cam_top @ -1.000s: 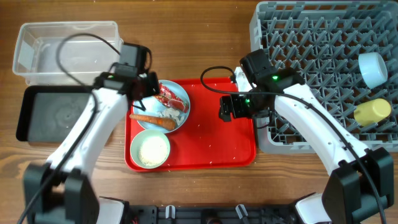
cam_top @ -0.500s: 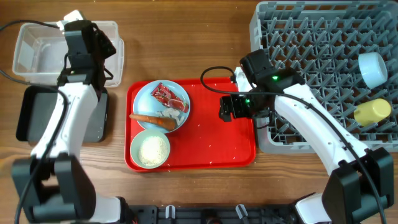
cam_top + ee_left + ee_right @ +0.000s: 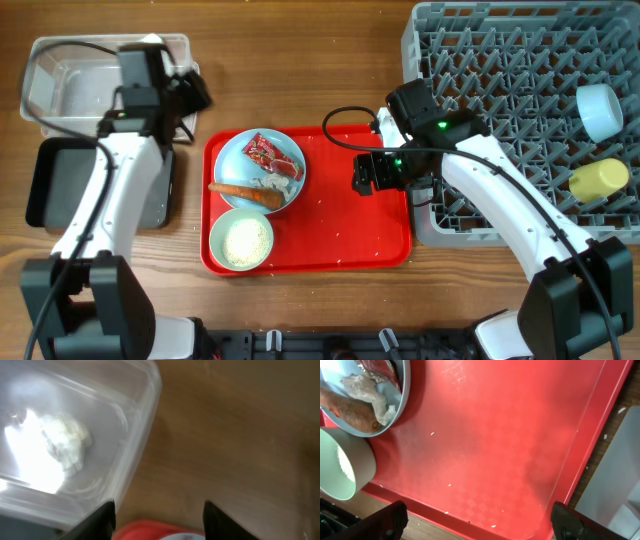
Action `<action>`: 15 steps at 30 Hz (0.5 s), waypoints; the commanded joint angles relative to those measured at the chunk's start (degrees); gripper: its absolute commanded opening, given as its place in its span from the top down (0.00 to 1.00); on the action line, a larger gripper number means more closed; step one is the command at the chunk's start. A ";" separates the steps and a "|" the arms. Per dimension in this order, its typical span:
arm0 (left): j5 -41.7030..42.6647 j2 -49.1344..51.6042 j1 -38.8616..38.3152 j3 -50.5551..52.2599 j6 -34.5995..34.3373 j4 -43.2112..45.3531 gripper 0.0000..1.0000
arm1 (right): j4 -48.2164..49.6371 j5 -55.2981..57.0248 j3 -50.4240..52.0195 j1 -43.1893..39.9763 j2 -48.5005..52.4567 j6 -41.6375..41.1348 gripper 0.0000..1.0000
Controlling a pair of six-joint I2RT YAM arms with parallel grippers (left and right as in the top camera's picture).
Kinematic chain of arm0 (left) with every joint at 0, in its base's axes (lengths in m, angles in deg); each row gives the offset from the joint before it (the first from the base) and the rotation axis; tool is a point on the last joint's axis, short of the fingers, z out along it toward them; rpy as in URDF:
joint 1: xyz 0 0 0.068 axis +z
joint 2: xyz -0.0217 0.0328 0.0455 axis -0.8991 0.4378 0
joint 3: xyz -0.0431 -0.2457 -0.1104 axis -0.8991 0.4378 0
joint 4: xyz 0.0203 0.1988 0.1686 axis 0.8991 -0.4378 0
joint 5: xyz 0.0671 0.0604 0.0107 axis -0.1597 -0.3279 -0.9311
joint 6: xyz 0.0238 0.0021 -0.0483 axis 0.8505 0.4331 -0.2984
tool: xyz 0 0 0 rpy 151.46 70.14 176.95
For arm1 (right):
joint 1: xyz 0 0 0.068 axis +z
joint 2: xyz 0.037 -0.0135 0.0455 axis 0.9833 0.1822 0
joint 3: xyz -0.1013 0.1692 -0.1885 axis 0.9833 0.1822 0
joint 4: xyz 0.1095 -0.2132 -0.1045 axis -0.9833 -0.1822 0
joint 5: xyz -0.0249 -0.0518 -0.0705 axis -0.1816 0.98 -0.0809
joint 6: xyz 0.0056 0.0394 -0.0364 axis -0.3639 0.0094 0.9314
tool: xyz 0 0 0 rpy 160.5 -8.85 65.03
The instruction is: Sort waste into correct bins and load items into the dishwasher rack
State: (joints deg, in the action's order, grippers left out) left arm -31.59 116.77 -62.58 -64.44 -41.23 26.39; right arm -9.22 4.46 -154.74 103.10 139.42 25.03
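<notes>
Crumpled white paper (image 3: 64,441) apparently lies in clear tub (image 3: 141,435).

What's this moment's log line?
left jaws: open, empty, beside clear tub | crumpled paper: in tub | right jaws: open over red tray

- We see a brown wooden desk (image 3: 300,60) filling the whole overhead view, its grain running from left to right.
- We make out lighter and darker bands in the wood.
- Light falls evenly from above, and the shadows on the desk are soft and lie close.
- In the left wrist view the wood is blurred, with a dull sheen.
- Along the near edge we see a black rail (image 3: 320,345) with small pale clips.
</notes>
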 commanded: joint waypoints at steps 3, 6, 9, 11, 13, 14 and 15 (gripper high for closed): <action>7.58 0.00 -9.64 0.83 0.31 -17.62 0.38 | -0.39 0.52 0.15 0.17 0.44 -0.87 0.06; 7.52 0.00 -13.84 3.19 0.33 -18.32 0.34 | -1.27 1.68 0.15 0.17 0.44 -1.55 0.06; 6.05 1.40 -17.86 5.29 0.37 -17.51 0.32 | -2.29 3.10 0.15 0.17 0.44 -3.30 0.06; 4.04 2.86 -19.28 5.35 0.37 -17.57 0.32 | -2.40 3.10 0.15 0.17 0.44 -3.30 0.06; 3.93 5.01 -20.37 5.35 0.37 -17.57 0.32 | -2.49 3.10 0.15 0.17 0.44 -3.28 0.06; 3.91 5.97 -20.83 5.35 0.39 -17.57 0.32 | -2.49 3.10 0.15 0.17 0.44 -3.30 0.06; 3.91 6.78 -21.18 5.35 0.39 -17.55 0.32 | -2.54 3.10 0.15 0.17 0.44 -3.26 0.06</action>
State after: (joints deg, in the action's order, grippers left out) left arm -26.39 120.44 -82.56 -59.68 -41.20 8.66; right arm -11.63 6.40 -154.74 103.10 139.42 22.63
